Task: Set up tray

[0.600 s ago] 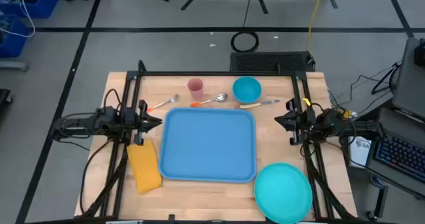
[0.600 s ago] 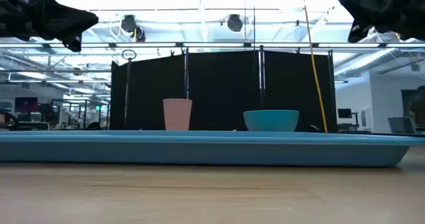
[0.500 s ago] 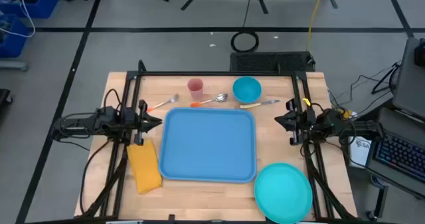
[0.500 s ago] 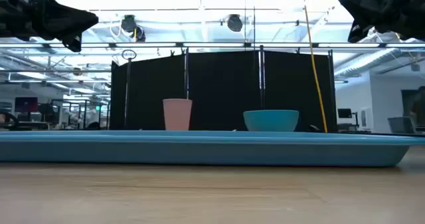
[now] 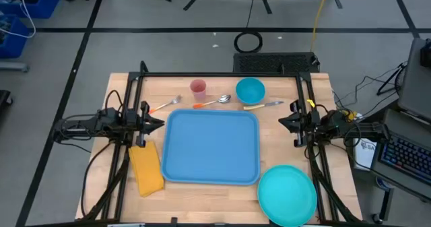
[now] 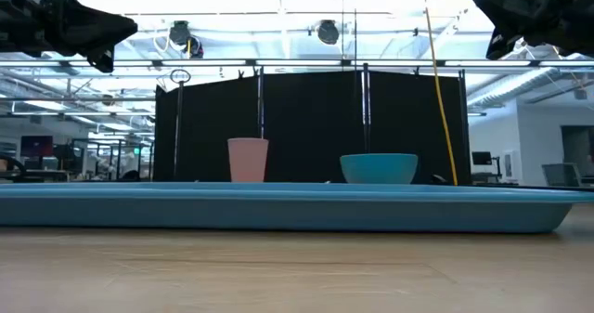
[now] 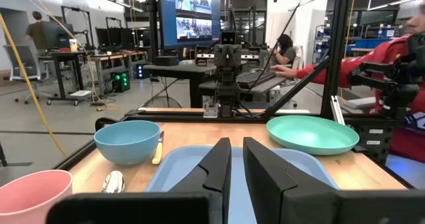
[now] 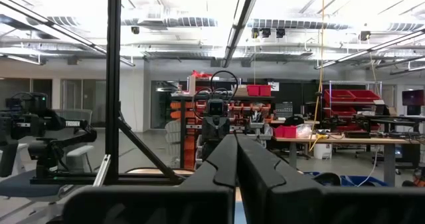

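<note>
Nothing has moved: tray [image 5: 211, 147] sits bare, left gripper [image 5: 159, 123] barely parted, right gripper [image 5: 281, 123] closed, both empty, so setup hasn't begun.

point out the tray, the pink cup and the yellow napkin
tray [image 5: 212, 146], high view, bare middle of its blue floor
pink cup [image 5: 198, 88], high view, its open top
yellow napkin [image 5: 146, 168], high view, middle of its top face
</note>
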